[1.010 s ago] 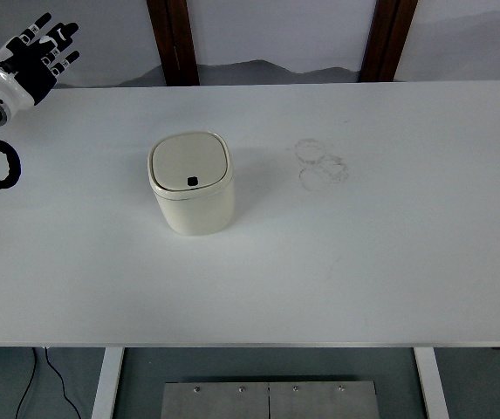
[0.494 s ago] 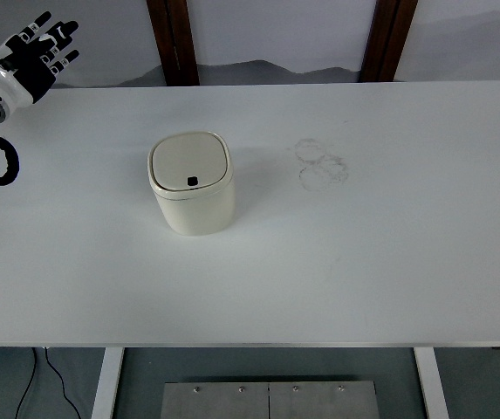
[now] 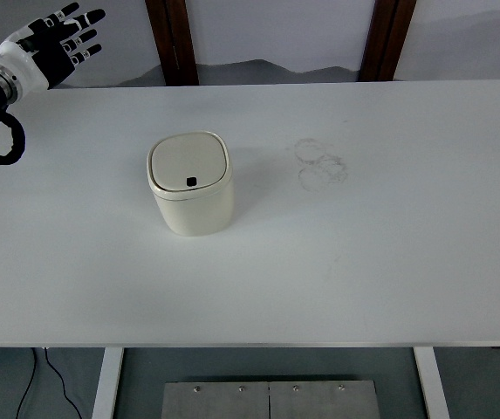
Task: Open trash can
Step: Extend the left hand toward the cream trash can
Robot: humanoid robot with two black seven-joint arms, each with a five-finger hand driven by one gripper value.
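Opening the trash can (image 3: 191,183) requires pressing its lid button (image 3: 192,182) squarely from above. Left hand (image 3: 53,44), fingers spread and empty, hovers at the worktop's (image 3: 363,253) far left corner, well apart.

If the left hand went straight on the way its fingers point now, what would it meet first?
Likely nothing on the table: the left hand points up and right along the far edge, toward the dark wooden post, well away from the trash can. Depth is unclear.

The trash can (image 3: 191,183) looks like smooth cream plastic with a soft sheen, its lid matt. The surface (image 3: 389,244) is a smooth matt white, faintly smudged with ring marks (image 3: 321,163). The left hand (image 3: 53,45) has glossy black-and-white plastic shells.
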